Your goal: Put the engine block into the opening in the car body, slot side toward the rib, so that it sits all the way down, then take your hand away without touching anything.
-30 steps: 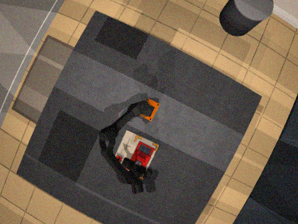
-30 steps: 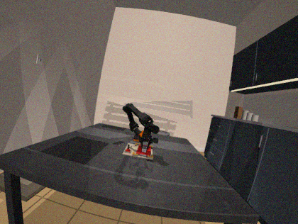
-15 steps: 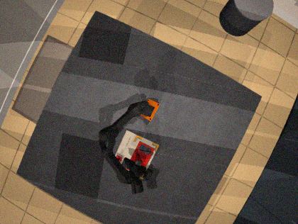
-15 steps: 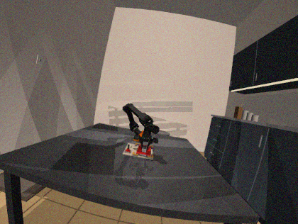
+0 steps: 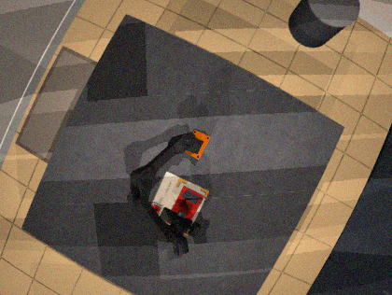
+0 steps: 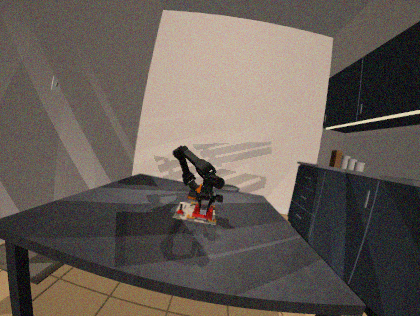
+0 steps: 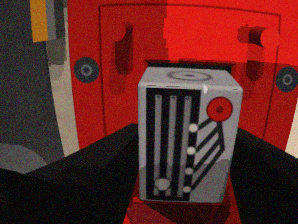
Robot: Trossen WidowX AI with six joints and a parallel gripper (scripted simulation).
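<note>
The red car body lies on a whitish board. In the wrist view the grey engine block stands between my dark fingers, its face with dark slots, white dots and a red disc toward the camera. My gripper is shut on the block, over the car body. A dark strip of the opening shows just behind the block's top. The rest of the opening, the rib and the block's lower end are hidden, so I cannot tell how deep the block sits.
The board also bears yellow-orange corner pieces and a small red piece near its left edge. The arm's orange base plate stands just behind the board on the dark table. Shadow patches cross the table.
</note>
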